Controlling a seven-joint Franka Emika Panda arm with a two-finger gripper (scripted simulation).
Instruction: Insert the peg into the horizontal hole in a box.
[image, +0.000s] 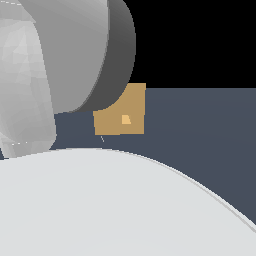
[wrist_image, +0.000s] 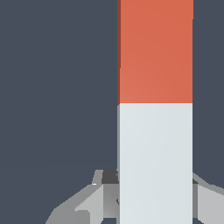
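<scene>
Between the hand's (wrist_image: 155, 197) fingers (wrist_image: 83, 205) sits the peg (wrist_image: 155, 109), outside the box (image: 131, 107).

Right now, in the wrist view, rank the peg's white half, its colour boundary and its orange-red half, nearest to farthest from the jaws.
1. White half of the peg: sits between the jaws, nearest.
2. Colour boundary: where the white ends, further out.
3. Orange-red half: beyond the boundary, farthest, running out of frame.
</scene>
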